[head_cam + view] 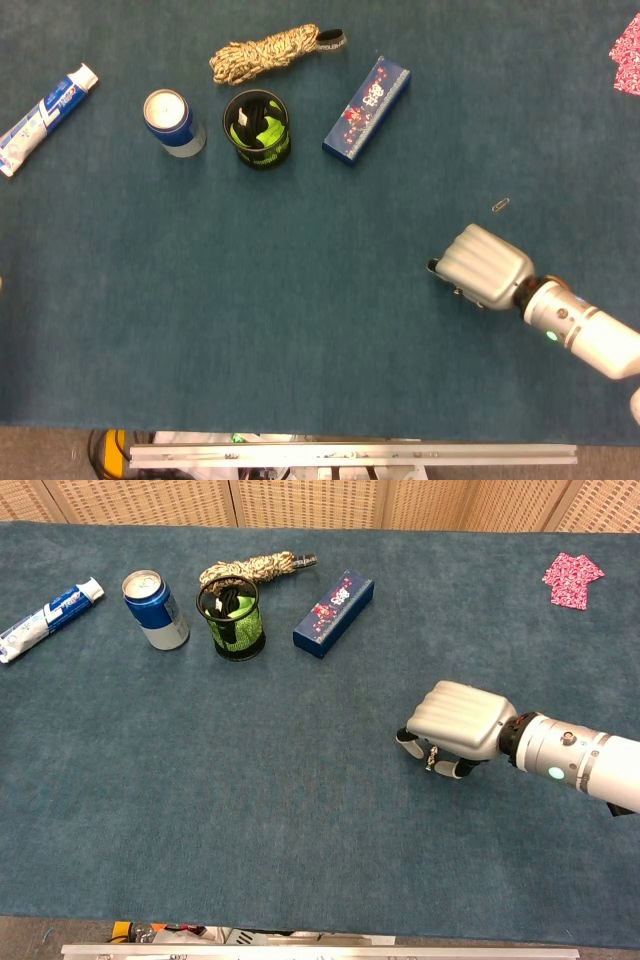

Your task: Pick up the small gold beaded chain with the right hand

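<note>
My right hand hovers low over the blue cloth at the right, knuckles up and fingers curled under. A short piece of the small gold beaded chain dangles between the fingertips, pinched there just above the cloth. From the head view the chain is only a speck at the hand's lower edge; the rest is hidden under the palm. My left hand does not show in either view.
A tiny metal clip-like thing lies just beyond the hand. At the back left stand a blue box, a green mesh cup, a can, a rope bundle and a toothpaste tube. Pink cloth lies far right.
</note>
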Robot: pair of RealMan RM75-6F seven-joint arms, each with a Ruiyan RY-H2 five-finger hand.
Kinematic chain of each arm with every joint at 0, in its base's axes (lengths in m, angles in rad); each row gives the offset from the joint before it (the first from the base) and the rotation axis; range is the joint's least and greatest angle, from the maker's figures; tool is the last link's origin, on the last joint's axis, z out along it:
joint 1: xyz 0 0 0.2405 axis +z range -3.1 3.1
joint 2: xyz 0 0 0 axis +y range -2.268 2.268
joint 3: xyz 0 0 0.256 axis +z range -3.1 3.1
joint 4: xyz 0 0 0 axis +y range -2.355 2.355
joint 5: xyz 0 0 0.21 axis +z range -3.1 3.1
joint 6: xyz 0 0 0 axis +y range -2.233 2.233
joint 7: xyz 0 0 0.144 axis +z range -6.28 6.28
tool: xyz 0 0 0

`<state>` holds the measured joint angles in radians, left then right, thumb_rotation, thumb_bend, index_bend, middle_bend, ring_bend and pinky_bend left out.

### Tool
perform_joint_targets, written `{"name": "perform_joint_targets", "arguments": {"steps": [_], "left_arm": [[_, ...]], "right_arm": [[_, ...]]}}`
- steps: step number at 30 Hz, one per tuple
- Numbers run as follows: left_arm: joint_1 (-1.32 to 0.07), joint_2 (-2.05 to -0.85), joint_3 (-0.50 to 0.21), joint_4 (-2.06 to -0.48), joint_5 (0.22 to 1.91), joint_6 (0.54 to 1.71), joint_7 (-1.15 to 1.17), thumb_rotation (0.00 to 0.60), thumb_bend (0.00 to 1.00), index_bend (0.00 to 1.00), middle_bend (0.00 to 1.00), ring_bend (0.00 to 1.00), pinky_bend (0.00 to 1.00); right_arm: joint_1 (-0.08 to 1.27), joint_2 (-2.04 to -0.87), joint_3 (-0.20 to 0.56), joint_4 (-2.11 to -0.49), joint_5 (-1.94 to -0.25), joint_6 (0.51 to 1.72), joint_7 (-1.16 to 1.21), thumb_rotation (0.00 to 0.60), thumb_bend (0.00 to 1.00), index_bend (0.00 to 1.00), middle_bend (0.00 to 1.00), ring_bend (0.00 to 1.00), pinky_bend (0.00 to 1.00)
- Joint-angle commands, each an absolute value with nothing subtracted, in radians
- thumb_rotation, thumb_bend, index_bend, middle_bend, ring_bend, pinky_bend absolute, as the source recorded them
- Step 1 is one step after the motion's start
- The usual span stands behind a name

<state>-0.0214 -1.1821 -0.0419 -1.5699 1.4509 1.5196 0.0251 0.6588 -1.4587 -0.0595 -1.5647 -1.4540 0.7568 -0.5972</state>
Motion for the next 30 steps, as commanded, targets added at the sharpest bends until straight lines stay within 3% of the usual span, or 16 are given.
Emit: {"name": "perform_joint_targets", "arguments": {"steps": [1,20,30], "left_arm": [[-0.021,-1.182,-0.042,-1.568,1.451,1.52,0.023,0.6,0.22,0.03,0.05,0.02,0.0],[-0.017,-1.193,-0.043,-1.544,1.452,1.523,-0.001,0.6,0.22,0.03,0.05,0.02,0.0],[-0.013,-1.196,-0.044,-1.537,1.454,1.528,-0.007,0.6,0.22,0.03,0.04,0.02,0.0]], "right_arm": [[0.661,-1.461,-0.062,-1.562,-1.449,0.756,-0.601,0.6,0.27,0.5,0.93,0.99,1.0],[0.67,-1.477,-0.075,-1.559,-1.414,0.768,-0.628,0.6,0.27,0.54,0.93,1.0,1.0],[0.674,-1.484,-0.08,-1.553,-1.403,0.774,-0.631,0.6,0.34,0.56,0.93,1.0,1.0]]}}
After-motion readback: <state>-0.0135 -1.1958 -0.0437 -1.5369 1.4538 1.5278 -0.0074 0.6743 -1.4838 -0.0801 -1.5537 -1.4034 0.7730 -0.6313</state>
